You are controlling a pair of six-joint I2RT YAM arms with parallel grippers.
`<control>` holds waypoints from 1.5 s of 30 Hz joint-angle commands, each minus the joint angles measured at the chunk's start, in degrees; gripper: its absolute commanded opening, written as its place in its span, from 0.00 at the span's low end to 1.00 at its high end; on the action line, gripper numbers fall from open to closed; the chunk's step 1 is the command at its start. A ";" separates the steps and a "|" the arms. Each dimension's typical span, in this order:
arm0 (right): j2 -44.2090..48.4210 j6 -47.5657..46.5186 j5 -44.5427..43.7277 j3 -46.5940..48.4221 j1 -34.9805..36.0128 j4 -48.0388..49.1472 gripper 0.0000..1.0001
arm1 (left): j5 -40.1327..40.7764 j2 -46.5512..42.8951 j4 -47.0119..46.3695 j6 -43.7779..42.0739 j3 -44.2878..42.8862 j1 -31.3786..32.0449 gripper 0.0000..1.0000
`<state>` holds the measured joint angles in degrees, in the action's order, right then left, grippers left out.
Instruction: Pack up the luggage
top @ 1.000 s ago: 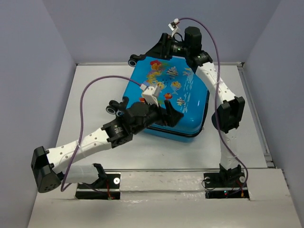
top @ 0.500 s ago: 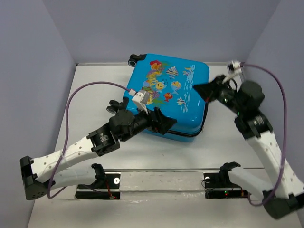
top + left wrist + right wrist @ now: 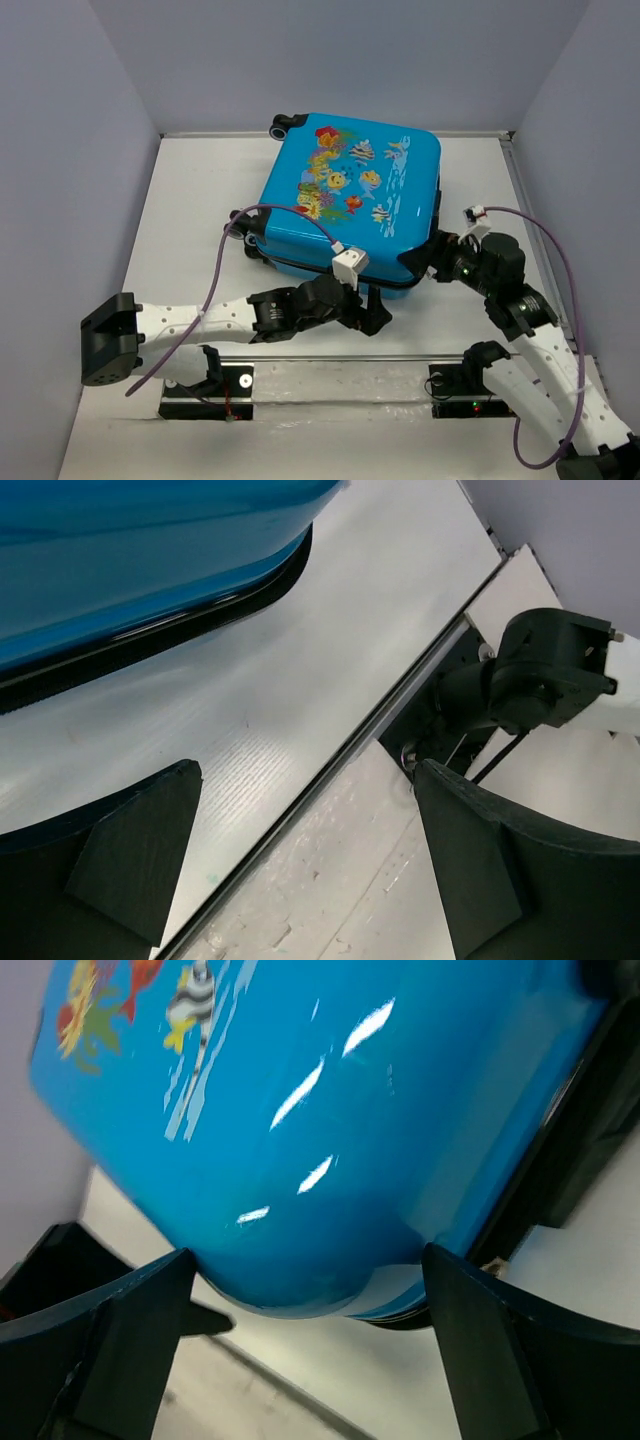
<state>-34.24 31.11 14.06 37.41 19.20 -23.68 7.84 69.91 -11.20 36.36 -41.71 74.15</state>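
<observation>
Luggage [image 3: 350,200]: closed, lying flat with the fish-print shell up, mid-worktop towards the far wall. Two wheels [image 3: 287,125] show on its left edge, so the wheeled end faces left. The outline looks nearly square from above. The wheels-to-top axis runs left to right, slightly skewed.

Left tool [image 3: 310,820]: fingers spread wide, nothing between them, well above the worktop [image 3: 180,200] just off the case's near edge.

Right tool [image 3: 305,1260]: also spread wide, at the near-right corner; contact cannot be judged.

Worktop white and matte; plain pale lilac-grey walls [image 3: 330,60] enclose three sides.
</observation>
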 commanded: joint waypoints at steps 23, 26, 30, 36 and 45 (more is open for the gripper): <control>-22.67 -3.24 13.55 9.45 7.25 18.16 0.90 | 7.38 -11.97 -1.47 1.79 4.45 -17.09 0.99; -16.41 -4.48 7.48 7.51 7.25 13.33 0.80 | 1.50 -14.88 -0.84 1.52 3.66 -22.45 0.99; -10.77 -4.39 0.10 3.21 7.25 9.71 0.43 | -2.12 -17.78 2.58 -0.06 0.51 -31.94 0.99; -15.94 -6.94 1.13 -0.67 7.25 10.23 0.43 | -13.35 -21.39 6.29 0.20 1.36 -44.69 0.99; -24.38 -7.74 6.33 0.03 7.25 16.21 0.57 | -18.30 -15.69 0.92 0.82 2.52 -34.17 0.98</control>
<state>-56.36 24.75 19.11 35.66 26.28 -12.53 -7.81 51.72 -7.35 38.04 -38.94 34.63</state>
